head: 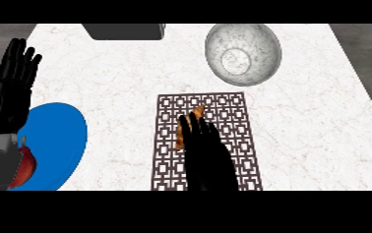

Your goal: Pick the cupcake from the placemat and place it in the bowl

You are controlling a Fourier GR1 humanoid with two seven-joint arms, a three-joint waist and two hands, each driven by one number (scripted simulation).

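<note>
The cupcake (190, 120) shows only as an orange-brown sliver on the brown patterned placemat (234, 110) at the middle of the counter. My right hand (208, 154) lies over it from below, fingers stretched forward and open, hiding most of it. Its fingertips reach just past the cupcake's near side. The grey marbled bowl (242, 54) stands empty at the back right, well beyond the placemat. My left hand (17, 82) rests open at the left edge, fingers up, far from the cupcake.
A blue plate (56, 143) lies at the front left with a red item (26, 165) on its near edge, partly under my left forearm. A dark grey block (123, 31) sits at the back edge, left of the bowl.
</note>
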